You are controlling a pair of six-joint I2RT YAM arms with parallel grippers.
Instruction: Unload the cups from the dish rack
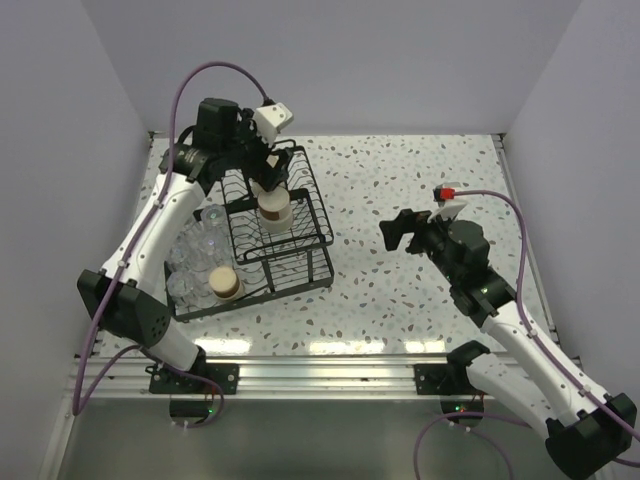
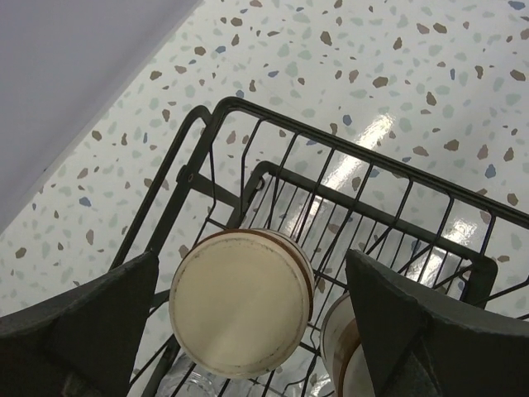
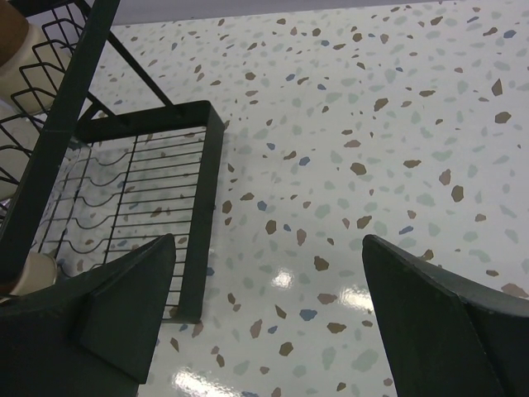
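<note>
The black wire dish rack [image 1: 300, 272] stands at the left of the table, with a raised slotted tier [image 1: 305, 190]. A tan-beige cup [image 1: 273, 208] sits upside down on that tier, its cream base [image 2: 240, 302] up. My left gripper [image 1: 268, 178] hangs open right above it, jaws either side of the cup, not touching. A second beige cup [image 2: 351, 351] lies beside it. Another beige cup [image 1: 226, 283] and clear plastic cups [image 1: 210, 232] sit in the rack's lower basket. My right gripper [image 1: 393, 232] is open and empty over the table right of the rack [image 3: 198, 207].
White walls close in the table at the back and both sides. Speckled tabletop [image 1: 400, 190] stretches right of the rack. A metal rail [image 1: 320, 375] runs along the near edge by the arm bases.
</note>
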